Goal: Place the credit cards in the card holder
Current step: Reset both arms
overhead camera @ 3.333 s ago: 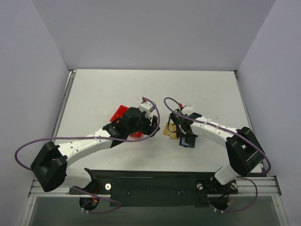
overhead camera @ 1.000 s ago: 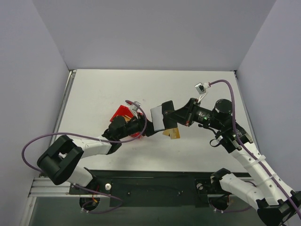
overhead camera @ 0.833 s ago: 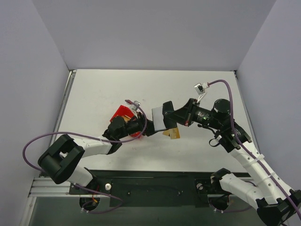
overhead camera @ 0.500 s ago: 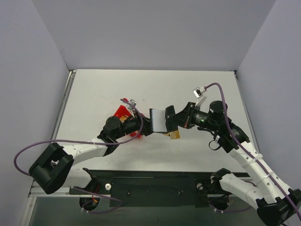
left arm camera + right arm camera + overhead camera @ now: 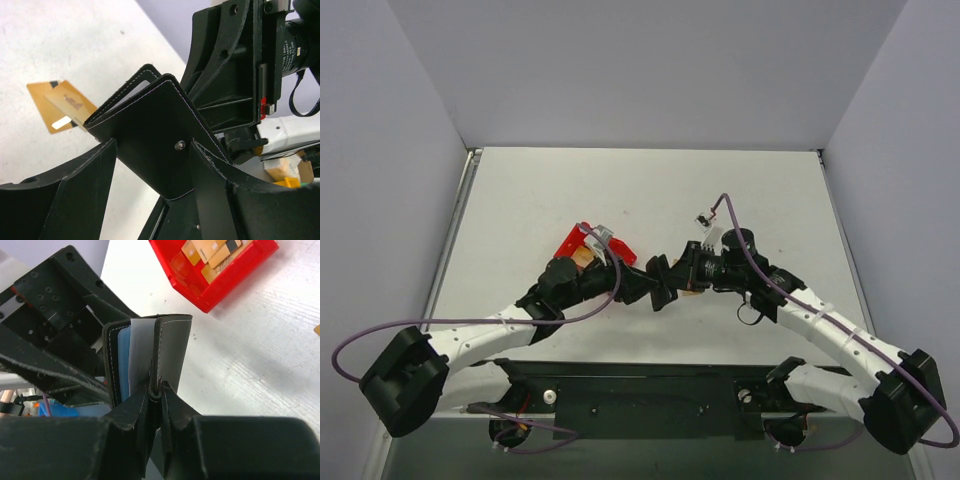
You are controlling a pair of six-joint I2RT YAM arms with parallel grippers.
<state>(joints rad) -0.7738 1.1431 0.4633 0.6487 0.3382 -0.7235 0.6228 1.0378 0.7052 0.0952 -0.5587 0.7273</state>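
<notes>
The black card holder [image 5: 660,282] hangs well above the table between both grippers, partly folded. My right gripper [image 5: 159,390] is shut on one flap of the card holder [image 5: 172,347], and the pale grey-blue inside [image 5: 136,352] shows beside it. My left gripper [image 5: 152,172] is open and straddles the other flap [image 5: 155,135], the one with the silver stud [image 5: 180,145]. A gap shows at its left finger [image 5: 85,190]. Two gold credit cards [image 5: 60,107] lie overlapped on the table beyond the holder. More credit cards [image 5: 210,255] lie in a red bin.
The red plastic bin [image 5: 582,245] stands on the table just behind my left wrist. In the right wrist view the red bin [image 5: 220,287] is at the top. The two loose cards [image 5: 694,291] lie under my right gripper. Grey walls enclose the table.
My right gripper has brought the card holder down and left, and it now shows edge-on, not spread open. My left gripper has moved right until its fingers straddle the holder's flap.
</notes>
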